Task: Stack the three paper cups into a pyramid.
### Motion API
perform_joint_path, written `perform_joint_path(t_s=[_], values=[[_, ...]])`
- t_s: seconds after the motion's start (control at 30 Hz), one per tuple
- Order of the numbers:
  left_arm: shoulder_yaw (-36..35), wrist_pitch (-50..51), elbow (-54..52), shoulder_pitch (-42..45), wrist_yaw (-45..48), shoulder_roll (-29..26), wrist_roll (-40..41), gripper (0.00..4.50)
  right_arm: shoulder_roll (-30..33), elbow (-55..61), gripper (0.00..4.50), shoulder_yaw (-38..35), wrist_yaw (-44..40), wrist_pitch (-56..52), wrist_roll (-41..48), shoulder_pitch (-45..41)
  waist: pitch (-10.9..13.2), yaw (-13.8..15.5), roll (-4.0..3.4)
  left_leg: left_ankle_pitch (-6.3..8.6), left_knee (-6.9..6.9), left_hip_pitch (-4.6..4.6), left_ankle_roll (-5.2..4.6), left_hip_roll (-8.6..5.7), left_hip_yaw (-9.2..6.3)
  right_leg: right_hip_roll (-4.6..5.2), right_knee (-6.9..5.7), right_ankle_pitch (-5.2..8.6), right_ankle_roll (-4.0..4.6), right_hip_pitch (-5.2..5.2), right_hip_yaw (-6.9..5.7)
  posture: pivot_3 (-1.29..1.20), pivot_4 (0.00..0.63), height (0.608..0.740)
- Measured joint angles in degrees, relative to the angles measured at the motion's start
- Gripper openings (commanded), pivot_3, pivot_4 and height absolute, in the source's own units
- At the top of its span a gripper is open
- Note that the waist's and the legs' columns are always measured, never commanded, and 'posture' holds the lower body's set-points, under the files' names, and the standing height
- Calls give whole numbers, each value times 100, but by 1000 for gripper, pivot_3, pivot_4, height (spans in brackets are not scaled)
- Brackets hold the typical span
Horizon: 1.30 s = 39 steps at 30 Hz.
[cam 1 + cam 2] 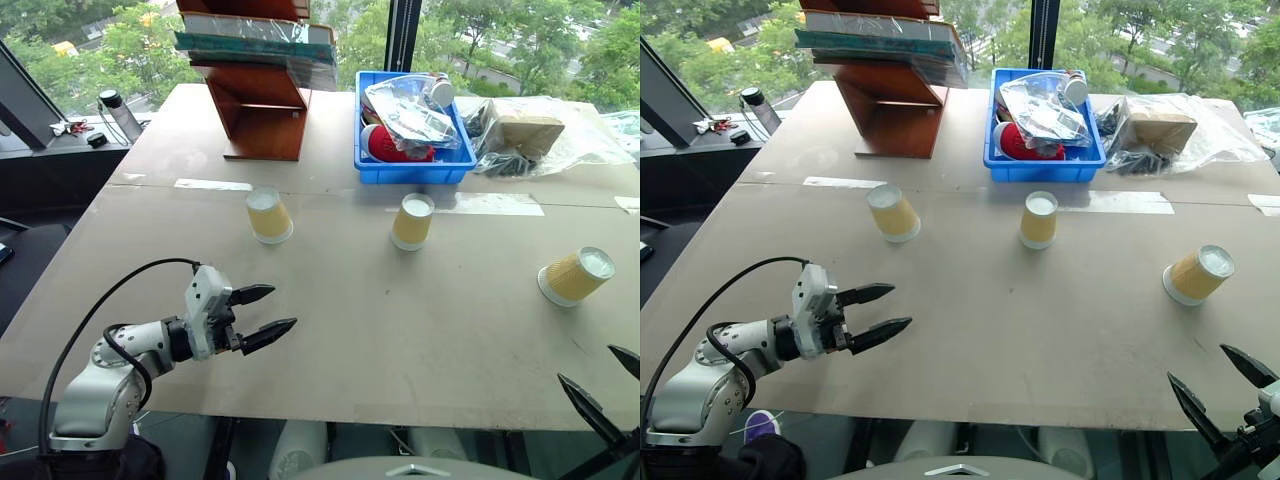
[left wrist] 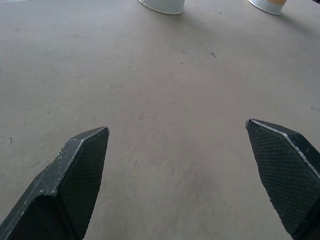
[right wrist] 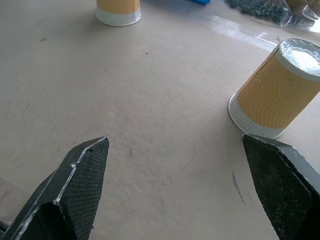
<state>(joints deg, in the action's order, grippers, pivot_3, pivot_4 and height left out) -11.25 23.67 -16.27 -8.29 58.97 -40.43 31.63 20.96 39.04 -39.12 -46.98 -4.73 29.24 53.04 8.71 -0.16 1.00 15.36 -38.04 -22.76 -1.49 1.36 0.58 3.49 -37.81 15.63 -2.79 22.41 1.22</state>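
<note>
Paper cups (image 1: 269, 216) are judged light and crushable; ribbed sides should be gripped gently. Both claws, left claw (image 1: 264, 313) and right claw (image 1: 1210, 388), are held wide open, empty.

The left arm (image 1: 110, 370) reached in from the lower left, bent at the elbow, with a black cable (image 1: 95, 310) arching over it. Its wrist was turned so that the left gripper (image 1: 268, 313) pointed forward and toward the right, tilted a little downward. The two black fingers (image 1: 251, 294) stood wide apart, with nothing between them, above the table (image 1: 380, 320) without touching it. The right gripper (image 1: 1225, 385) showed at the lower right corner, low and near the table's front edge. Its fingers (image 1: 1188, 398) were also spread wide and held nothing, pointing forward and slightly down.
</note>
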Motion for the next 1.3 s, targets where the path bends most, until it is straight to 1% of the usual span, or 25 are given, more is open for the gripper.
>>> perform_joint_path(t_s=[0.07, 0.1, 0.17, 0.2, 0.23, 0.27, 0.33, 0.37, 0.4, 0.47, 0.57, 0.7, 0.83, 1.0, 1.3], values=[[0, -3, 0, 0, 0, 0, 0, 4500, 2, -11, 4182, 2, -1, 11, -2, -6, 0, 1, 0, 0, 3, 0, 0, 0, 0, 1, 1, 0, 1, 0, 0, 0, 150, 740], [2, -20, 44, 105, -90, 67, -24, 4500, -1, -4, 4182, 83, 212, -79, -81, -190, 0, 1, 3, 0, 6, 2, 0, 0, -1, 2, 4, 0, 1, -1, -1, 0, 150, 740], [69, -106, 219, 870, -445, 496, -61, 4500, -11, 164, 4182, 664, 1016, -538, -362, -1252, 2, 1, 9, -1, -30, -7, 0, 1, -2, 13, -12, -12, 15, 3, -24, 0, 150, 740], [118, -178, 147, 1099, -457, 544, -48, 4500, 6, 419, 4182, 931, 1384, -811, -513, -1587, -5, 1, -3, -2, -28, -4, -1, -4, 1, 15, -13, -14, 16, 1, -24, 0, 150, 740], [133, -200, 108, 1163, -443, 544, -42, 4500, 10, 508, 4182, 995, 1510, -905, -572, -1674, -11, 5, -11, -2, -28, -4, -1, -5, 2, 14, -13, -13, 16, 1, -24, 0, 150, 740], [139, -213, 52, 1205, -338, 517, 26, 4500, 14, 630, 4182, 1063, 1836, -1163, -708, -1894, -16, 10, -18, -2, -21, 0, -1, -7, 3, 13, -11, -12, 16, 0, -25, 0, 150, 740], [365, -134, -90, 1220, 196, 352, 270, 4500, -121, 687, 4182, 1061, 2694, -1763, -971, -2453, -15, 12, -17, -2, -16, -6, -1, -8, 4, 5, -9, -12, 14, 3, -31, 0, 150, 740], [407, -130, -138, 1223, 299, 343, 314, 4500, -146, 705, 4182, 1058, 2833, -1834, -1010, -2506, -15, 16, -18, -2, -15, -8, 0, -8, 3, -1, -9, -12, 12, 6, -32, 0, 150, 740], [458, -131, -197, 1223, 481, 289, 402, 4500, -197, 725, 4182, 1058, 3050, -1966, -1098, -2594, -15, 32, -19, -2, -11, -9, 0, -9, 3, -25, -10, -16, -11, 6, -34, 0, 150, 740], [528, -92, -326, 1310, 748, 186, 533, 4500, -413, 729, 4182, 985, 3543, -2206, -1253, -2844, -14, 68, -21, -1, -7, -11, 1, -8, 4, -36, -8, -16, -15, 11, -30, 0, 150, 740], [586, -34, -409, 1586, 832, 184, 681, 4500, -619, 742, 4182, 920, 4001, -2413, -1350, -3057, -13, 94, -22, -1, -6, -9, 1, -9, 11, -44, -9, -17, -18, 11, -33, 0, 150, 740], [699, 47, -478, 1730, 830, 190, 785, 4500, -710, 614, 4182, 871, 4296, -2700, -1345, -3260, -13, 54, -22, 0, -8, -2, -3, -10, 29, -47, -9, -18, -21, 11, -20, 0, 150, 740], [736, 91, -490, 1772, 822, 209, 803, 4500, -773, 196, 4182, 717, 4476, -2981, -1173, -3826, -11, -23, -21, 0, -11, -1, -3, -8, 28, -55, -11, -18, -21, 11, -18, 0, 150, 740], [737, 81, -492, 1768, 823, 225, 803, 4500, -755, -23, 4182, 677, 4504, -3288, -891, -4260, -11, -54, -22, 0, -11, 1, -3, -5, 26, -65, -15, -18, -21, 12, -18, 0, 150, 740], [740, 139, -601, 1759, 732, 229, 852, 4500, -539, -93, 4182, 631, 4500, -3678, -583, -4505, -12, -56, -21, 0, -11, 1, -3, -5, 29, -63, -14, -18, -22, 12, -13, 0, 150, 740]])
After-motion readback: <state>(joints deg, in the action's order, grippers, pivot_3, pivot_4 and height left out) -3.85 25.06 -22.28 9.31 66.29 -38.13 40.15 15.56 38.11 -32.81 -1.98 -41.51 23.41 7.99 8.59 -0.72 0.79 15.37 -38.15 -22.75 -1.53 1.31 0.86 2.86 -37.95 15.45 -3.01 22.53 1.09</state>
